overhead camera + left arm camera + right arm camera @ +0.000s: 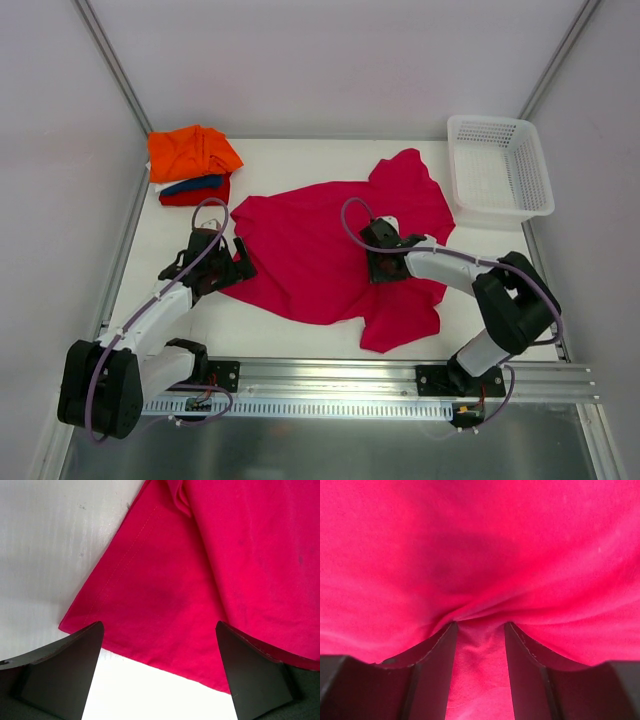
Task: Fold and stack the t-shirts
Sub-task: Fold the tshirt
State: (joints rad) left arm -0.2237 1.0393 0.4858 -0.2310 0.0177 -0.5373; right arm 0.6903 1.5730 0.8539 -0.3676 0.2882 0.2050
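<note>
The large magenta t-shirt (310, 250) lies spread and rumpled across the middle of the white table (290, 160). My left gripper (236, 268) is open at the shirt's left hem. In the left wrist view its jaws (159, 626) straddle the hem corner of the shirt (200, 580), touching nothing. My right gripper (385, 268) is pressed into the shirt's right half. In the right wrist view it (480, 625) is part open over a puckered fold of the cloth (480, 545). A folded stack sits at the back left: orange (192, 152) over dark blue (195, 184) over red (197, 196).
A white mesh basket (500, 165) stands at the back right corner. Metal frame posts and walls enclose the table. A rail runs along the near edge by the arm bases.
</note>
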